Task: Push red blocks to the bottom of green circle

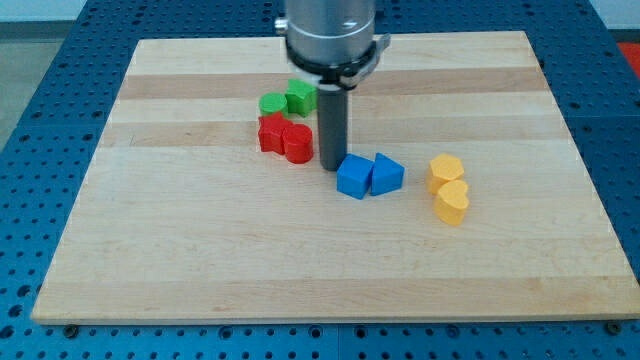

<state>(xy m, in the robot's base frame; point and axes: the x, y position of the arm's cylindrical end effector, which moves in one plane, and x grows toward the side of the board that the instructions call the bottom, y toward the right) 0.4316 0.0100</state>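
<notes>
Here two red blocks touch below the green circle, my tip just right.

We found the scene brightly and evenly lit from overhead. The pale wooden bench showed no hard glare, only a soft sheen across its grain. Shadows were short and faint: a thin dark edge lay under the two yellow blocks and the blue blocks, and beside the dark rod. Focus held sharp across the board, while the grey metal housing at the view's top looked slightly soft. We saw little edge distortion.
</notes>
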